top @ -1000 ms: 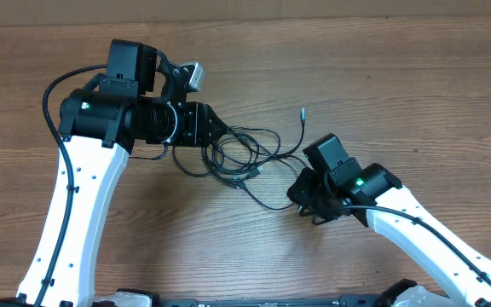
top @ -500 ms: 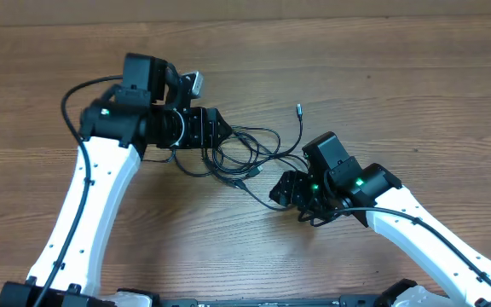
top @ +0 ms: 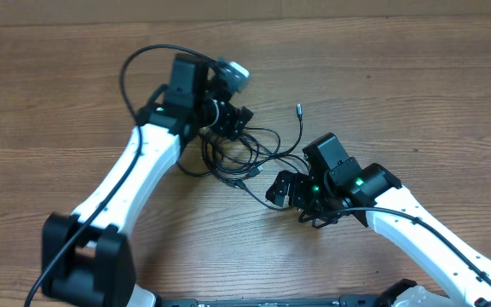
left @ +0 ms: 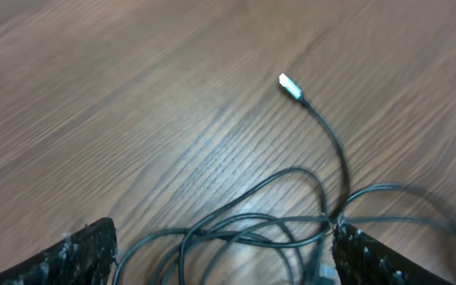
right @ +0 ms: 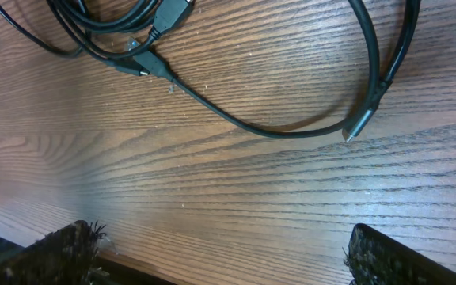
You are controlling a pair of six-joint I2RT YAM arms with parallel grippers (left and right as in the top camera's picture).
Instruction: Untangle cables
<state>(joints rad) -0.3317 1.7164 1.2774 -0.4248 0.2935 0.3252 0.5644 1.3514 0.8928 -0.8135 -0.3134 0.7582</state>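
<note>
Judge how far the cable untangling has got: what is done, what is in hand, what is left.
Done: little; one silvery plug lies clear of the knot. In hand: nothing; the left gripper is open over the cables, the right gripper open near a loose end. Left: the loops cross in one knot and need separating.

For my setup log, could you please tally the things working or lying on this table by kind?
Grippers: 2, the left gripper and the right gripper, both open.
Cable tangle: 1; its separate cords are too intertwined to count.
Total: 3.
</note>
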